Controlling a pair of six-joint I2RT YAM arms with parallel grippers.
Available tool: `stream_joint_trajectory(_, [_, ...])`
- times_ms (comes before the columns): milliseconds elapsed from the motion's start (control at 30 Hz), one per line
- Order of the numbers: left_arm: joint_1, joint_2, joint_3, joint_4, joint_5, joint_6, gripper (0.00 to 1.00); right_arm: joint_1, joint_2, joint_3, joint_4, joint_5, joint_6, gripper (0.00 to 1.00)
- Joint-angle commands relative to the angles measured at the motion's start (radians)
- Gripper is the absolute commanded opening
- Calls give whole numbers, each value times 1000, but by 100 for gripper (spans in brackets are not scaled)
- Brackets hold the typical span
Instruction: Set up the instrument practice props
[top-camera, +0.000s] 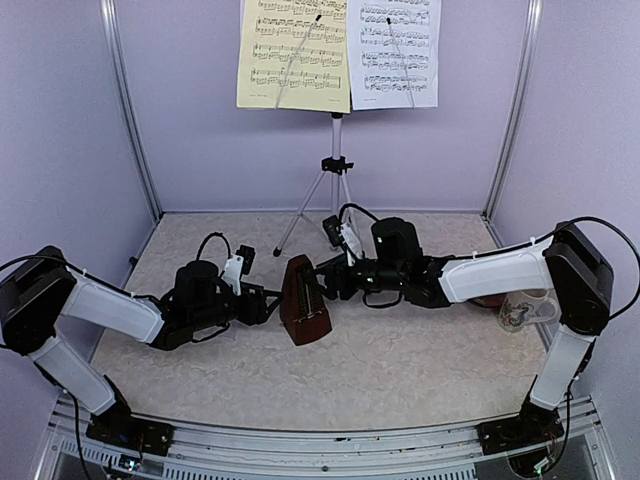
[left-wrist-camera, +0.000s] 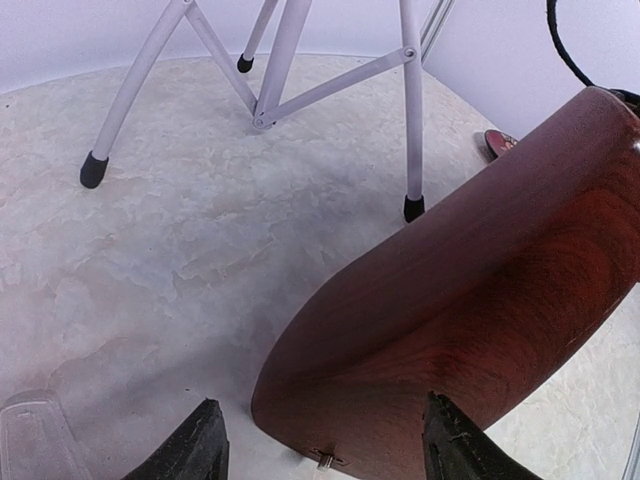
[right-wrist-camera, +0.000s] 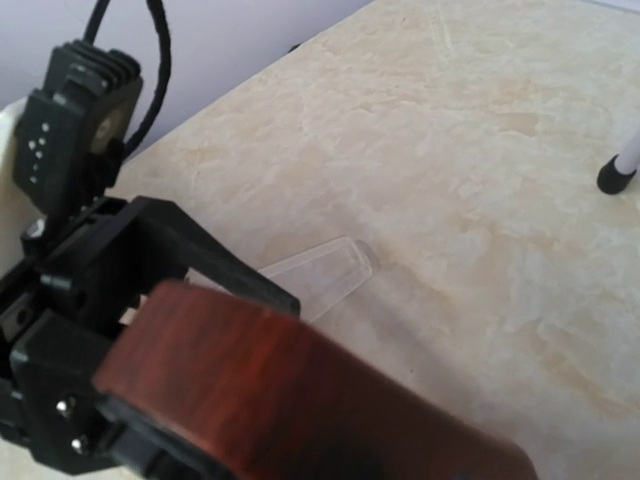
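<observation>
Two sheets, yellow (top-camera: 293, 55) and white (top-camera: 394, 52), sit on the stand (top-camera: 337, 165) at top centre of the overhead view, so that part looks done. The metronome (top-camera: 304, 313) stands mid-frame, below the stand's legs and leaning a little. Placing it appears to be what is left. The left gripper (top-camera: 268, 303) is just beside its left face and the right gripper (top-camera: 335, 282) meets its upper right. From here I cannot tell how far the right claw is spread. At the right edge a mug (top-camera: 525, 310) stands by the right arm, its inside out of sight.

Left wrist view: the claw is wide. Its fingers (left-wrist-camera: 200, 445) at the bottom edge flank the metronome's base, and the left one is clear of the wood. A sliver of red dish (left-wrist-camera: 497, 143) shows at upper right, its contents hidden.

Right wrist view: the wood fills the bottom of the frame and hides one of this claw's fingers, so I cannot tell its state.
</observation>
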Motion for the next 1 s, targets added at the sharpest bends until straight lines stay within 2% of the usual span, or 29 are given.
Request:
stream_joint_trajectory(0, [-6, 9, 22, 21, -10, 15, 65, 6, 10, 14, -10, 19, -2, 53])
stream_joint_trajectory(233, [-7, 13, 22, 21, -10, 13, 65, 6, 2, -9, -14, 29, 1, 43])
stream_joint_trajectory(600, [-6, 17, 32, 13, -11, 19, 65, 4, -9, -27, -20, 37, 4, 35])
stream_joint_trajectory(833, [-6, 30, 40, 14, -10, 12, 65, -1, -42, -86, -2, 44, 6, 35])
stream_joint_trajectory(967, [-7, 35, 44, 15, -10, 8, 65, -1, -56, -104, 8, 34, 2, 42])
